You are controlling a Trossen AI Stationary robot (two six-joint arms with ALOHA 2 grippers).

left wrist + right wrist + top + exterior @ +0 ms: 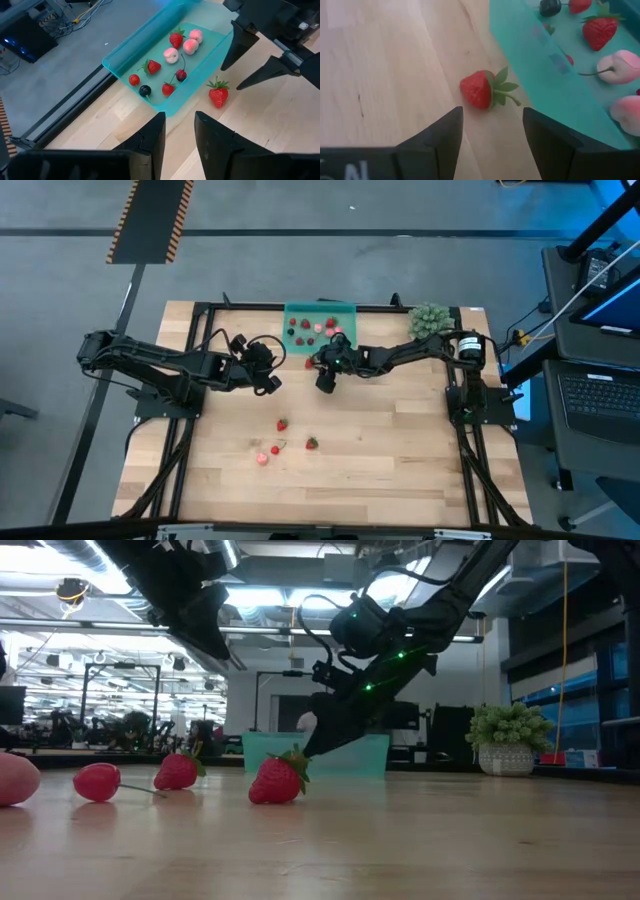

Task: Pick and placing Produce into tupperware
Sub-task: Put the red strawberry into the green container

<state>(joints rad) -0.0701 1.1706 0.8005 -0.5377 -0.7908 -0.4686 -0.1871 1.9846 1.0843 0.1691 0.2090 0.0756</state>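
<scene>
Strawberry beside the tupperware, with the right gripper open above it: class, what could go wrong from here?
1. The strawberry lies close to the tupperware wall, so the right gripper, open, may strike the wall or push the container.
2. A finger might nudge the berry so that it rolls away.
3. The left gripper hangs nearby; the arms could collide.

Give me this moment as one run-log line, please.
right gripper: open, over strawberry beside tupperware | left gripper: open, empty, facing tupperware | loose pieces on table
</scene>
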